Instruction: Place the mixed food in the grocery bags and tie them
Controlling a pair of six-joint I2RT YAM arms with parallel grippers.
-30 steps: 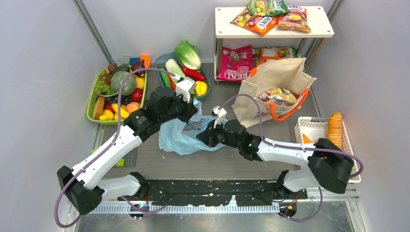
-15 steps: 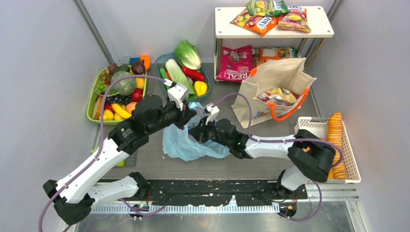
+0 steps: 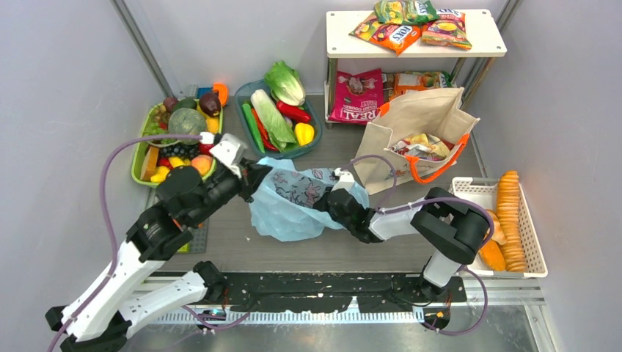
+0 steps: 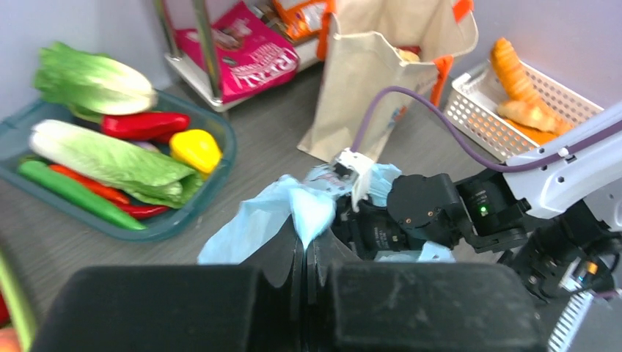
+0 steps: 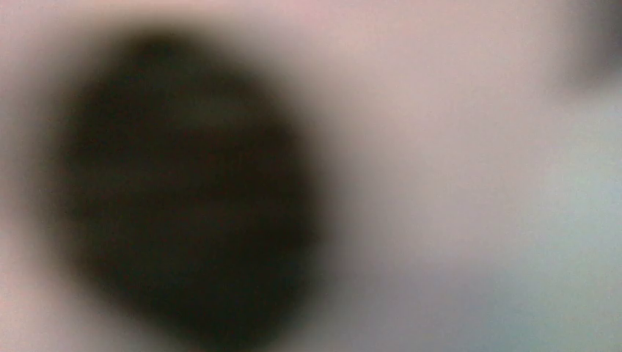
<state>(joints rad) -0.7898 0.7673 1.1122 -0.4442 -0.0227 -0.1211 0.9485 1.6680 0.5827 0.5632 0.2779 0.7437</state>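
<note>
Bag (image 3: 290, 213), thin light-blue plastic, printed; lies slumped at the middle of the table (image 3: 345, 249), just near of the teal tray (image 3: 242, 94) and left of the canvas tote (image 3: 422, 114), its upper edge drawn out between the two arms. Handling, as judged: very light, limp, slippery, easily torn; it keeps no shape of its own, so the mouth wants holding at the handle loops or the rim, not the body, and pulling apart gently. Left gripper (image 4: 305, 253): jaws together, pinching a twisted tongue of the film at the bag's left end. Right gripper (image 3: 326, 198): jaws closed, apparently reaching down inside the open bag, though its fingertips are buried in the plastic and its own camera shows only blur. Contents of the bag: cannot be told. Food outside it: long pale cabbage (image 3: 273, 117) and yellow pepper (image 3: 304, 133) in the teal tray; snack packets (image 3: 396, 33) on the shelf (image 3: 488, 50). The tote stands open, upright, with packets inside, well clear of both grippers.
</note>
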